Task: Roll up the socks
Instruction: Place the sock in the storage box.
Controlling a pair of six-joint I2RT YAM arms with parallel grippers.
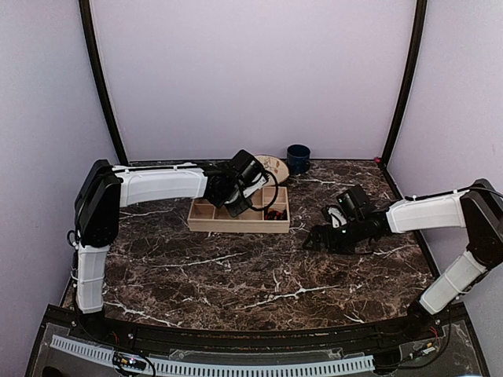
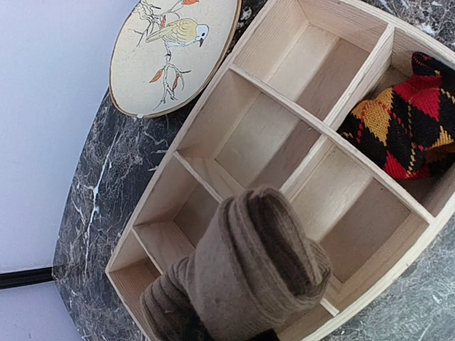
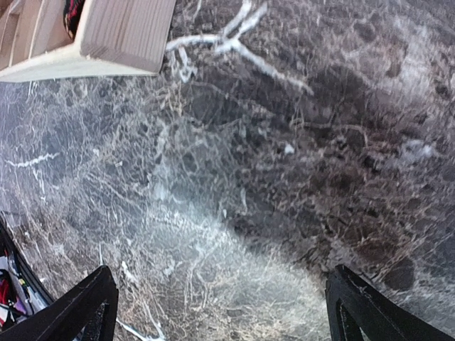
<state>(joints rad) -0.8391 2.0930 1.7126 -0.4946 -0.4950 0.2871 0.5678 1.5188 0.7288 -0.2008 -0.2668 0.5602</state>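
Note:
My left gripper point(image 1: 236, 206) is shut on a rolled grey-brown sock point(image 2: 249, 277) and holds it just above the wooden divided tray point(image 2: 234, 71), over its near-left compartments. The sock hides the fingers in the left wrist view. A rolled red, yellow and black argyle sock point(image 2: 405, 121) lies in the tray's right compartment. In the top view the tray point(image 1: 206, 223) sits at the back centre of the marble table. My right gripper point(image 1: 313, 240) is open and empty, low over bare marble right of the tray; its fingertips point(image 3: 85, 305) show wide apart.
A round plate with a bird painting point(image 2: 174, 50) lies behind the tray. A dark blue cup point(image 1: 298, 158) stands at the back near the wall. The tray's corner point(image 3: 121, 42) shows at the upper left of the right wrist view.

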